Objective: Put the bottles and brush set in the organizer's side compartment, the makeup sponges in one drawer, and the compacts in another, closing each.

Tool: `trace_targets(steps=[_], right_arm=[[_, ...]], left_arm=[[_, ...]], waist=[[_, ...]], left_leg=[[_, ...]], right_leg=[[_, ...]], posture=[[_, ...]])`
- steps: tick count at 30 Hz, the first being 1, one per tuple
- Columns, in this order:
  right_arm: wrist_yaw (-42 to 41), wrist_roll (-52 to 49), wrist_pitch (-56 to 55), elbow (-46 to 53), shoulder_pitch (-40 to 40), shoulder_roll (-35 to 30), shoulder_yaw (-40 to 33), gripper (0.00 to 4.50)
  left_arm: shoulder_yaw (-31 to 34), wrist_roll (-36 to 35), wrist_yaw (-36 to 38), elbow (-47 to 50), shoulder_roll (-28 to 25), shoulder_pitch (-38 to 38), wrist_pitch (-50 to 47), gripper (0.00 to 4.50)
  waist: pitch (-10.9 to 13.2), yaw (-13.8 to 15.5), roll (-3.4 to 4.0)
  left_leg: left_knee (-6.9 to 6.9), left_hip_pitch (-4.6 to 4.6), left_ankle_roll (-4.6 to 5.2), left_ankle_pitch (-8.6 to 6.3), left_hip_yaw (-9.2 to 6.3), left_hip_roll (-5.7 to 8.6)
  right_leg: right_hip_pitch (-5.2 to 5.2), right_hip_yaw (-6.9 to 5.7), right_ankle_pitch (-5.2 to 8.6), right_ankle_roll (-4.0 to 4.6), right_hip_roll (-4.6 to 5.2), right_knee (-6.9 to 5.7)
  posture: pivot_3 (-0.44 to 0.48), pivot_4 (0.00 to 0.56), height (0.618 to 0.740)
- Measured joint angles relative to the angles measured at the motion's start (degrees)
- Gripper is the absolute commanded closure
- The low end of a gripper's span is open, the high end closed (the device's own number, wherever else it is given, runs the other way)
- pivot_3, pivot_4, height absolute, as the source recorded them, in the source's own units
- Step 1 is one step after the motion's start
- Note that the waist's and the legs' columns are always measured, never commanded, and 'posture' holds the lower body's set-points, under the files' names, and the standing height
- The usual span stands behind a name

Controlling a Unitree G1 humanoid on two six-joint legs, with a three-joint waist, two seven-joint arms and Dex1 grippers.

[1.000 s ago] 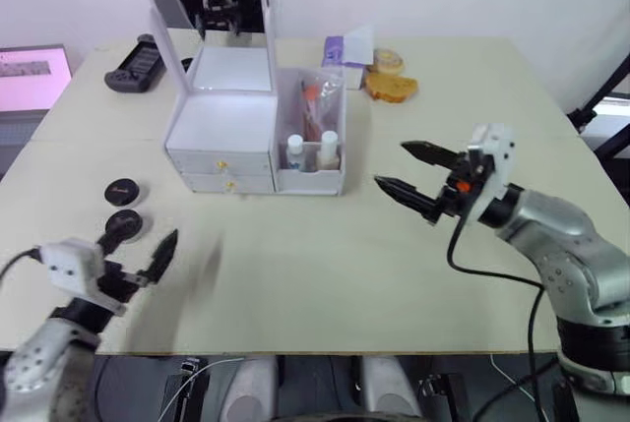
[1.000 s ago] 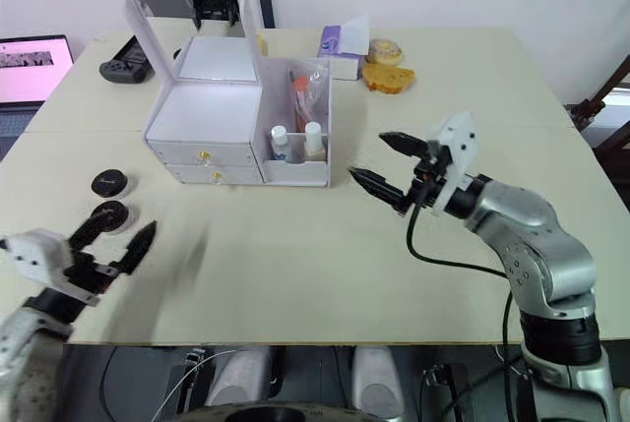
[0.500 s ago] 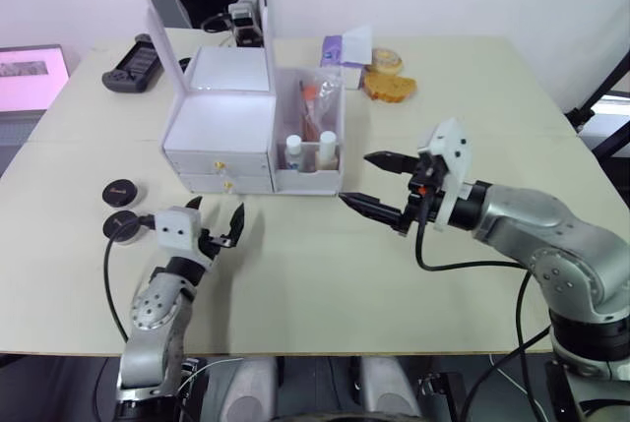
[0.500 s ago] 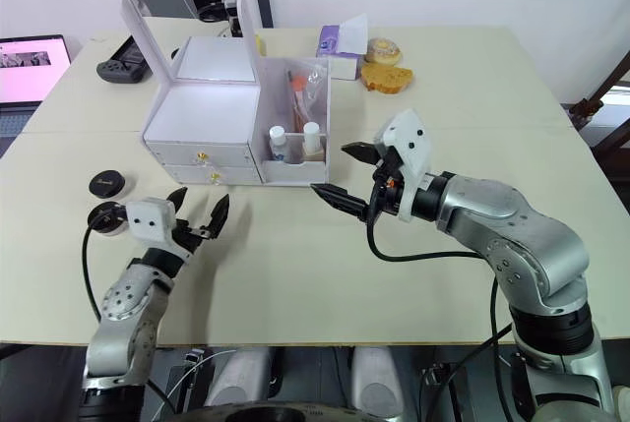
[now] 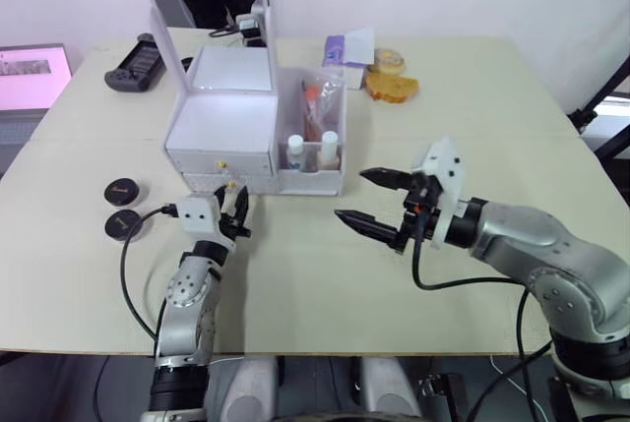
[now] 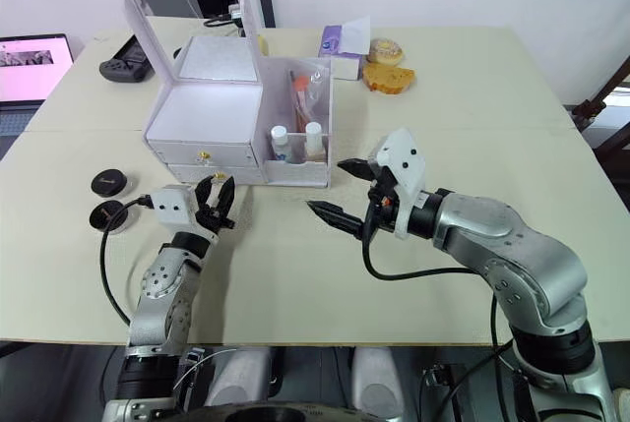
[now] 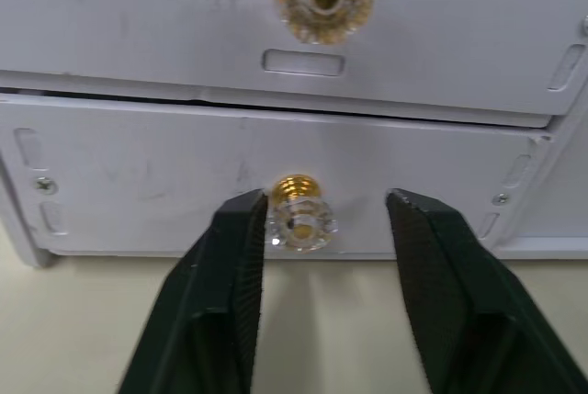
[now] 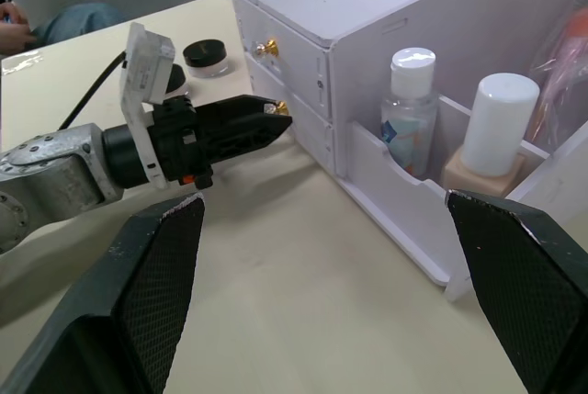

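Left end effector (image 7: pixel 317 219) was open at the organizer (image 5: pixel 221 137) front, fingers either side of the lower drawer knob (image 7: pixel 301 213), one finger looked to be touching it. Right end effector (image 5: pixel 374 202) was open above the worktop (image 5: pixel 315 274), near the side compartment (image 5: pixel 313 151) holding the bottles (image 8: pixel 411 109) and brush set (image 5: pixel 315 102). Compacts (image 5: pixel 122 190) sat on the worktop beside the left arm.

White organizer (image 5: pixel 221 142) upright, drawers shut; two black compacts (image 5: pixel 123 207) beside.
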State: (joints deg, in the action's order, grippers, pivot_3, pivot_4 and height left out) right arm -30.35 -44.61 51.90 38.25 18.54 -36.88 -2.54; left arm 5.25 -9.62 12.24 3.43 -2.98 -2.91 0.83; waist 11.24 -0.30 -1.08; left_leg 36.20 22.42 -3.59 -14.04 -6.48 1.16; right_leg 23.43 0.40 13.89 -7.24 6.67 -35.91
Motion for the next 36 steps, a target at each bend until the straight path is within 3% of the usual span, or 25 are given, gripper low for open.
trace_targets(steps=[3,6,8,15,36], right_arm=[[-0.36,0.12,-0.43,0.00,-0.17,-0.21,0.00,0.00],[-0.43,0.39,-1.02,0.00,-0.32,-0.24,0.01,0.00],[-0.45,0.55,-1.09,0.00,-0.48,-0.31,0.02,0.00],[-0.47,0.78,-1.13,-0.06,0.22,-0.30,0.52,0.00],[-1.64,0.61,-1.13,-2.53,3.98,0.77,3.28,0.00]], left_arm=[[0.02,0.15,-0.09,-0.09,-0.05,-0.04,0.12,2.37],[0.08,0.16,-0.28,-0.21,0.02,-0.07,0.24,3.24],[0.35,0.13,-0.53,-0.46,-0.08,-0.08,0.62,4.17],[-0.04,0.18,-0.77,0.22,0.14,0.71,0.64,4.21],[-3.67,-2.71,-0.18,22.78,-1.57,20.47,-7.86,4.21]], waist=[[0.00,0.00,0.00],[0.00,0.00,0.00],[0.00,0.04,0.00],[0.00,0.89,0.00],[0.00,1.08,0.00]], left_leg=[[0.00,0.00,0.00,0.00,0.00,0.00],[0.00,0.00,0.00,0.00,0.00,0.00],[-0.01,0.00,0.00,0.00,0.00,0.00],[-0.04,0.02,0.00,0.00,0.00,0.00],[-0.11,0.16,0.08,-0.05,0.00,-0.01]], right_leg=[[0.00,0.00,0.00,0.00,0.00,0.00],[0.00,0.00,0.00,0.00,0.00,0.01],[0.00,0.00,0.00,0.00,0.00,0.02],[-0.01,0.00,0.00,0.00,0.00,0.11],[-0.04,-0.05,0.06,0.13,0.01,0.54]], posture=[[0.000,0.150,0.740],[0.000,0.150,0.740],[0.000,0.150,0.740],[0.000,0.150,0.740],[0.000,0.150,0.740]])
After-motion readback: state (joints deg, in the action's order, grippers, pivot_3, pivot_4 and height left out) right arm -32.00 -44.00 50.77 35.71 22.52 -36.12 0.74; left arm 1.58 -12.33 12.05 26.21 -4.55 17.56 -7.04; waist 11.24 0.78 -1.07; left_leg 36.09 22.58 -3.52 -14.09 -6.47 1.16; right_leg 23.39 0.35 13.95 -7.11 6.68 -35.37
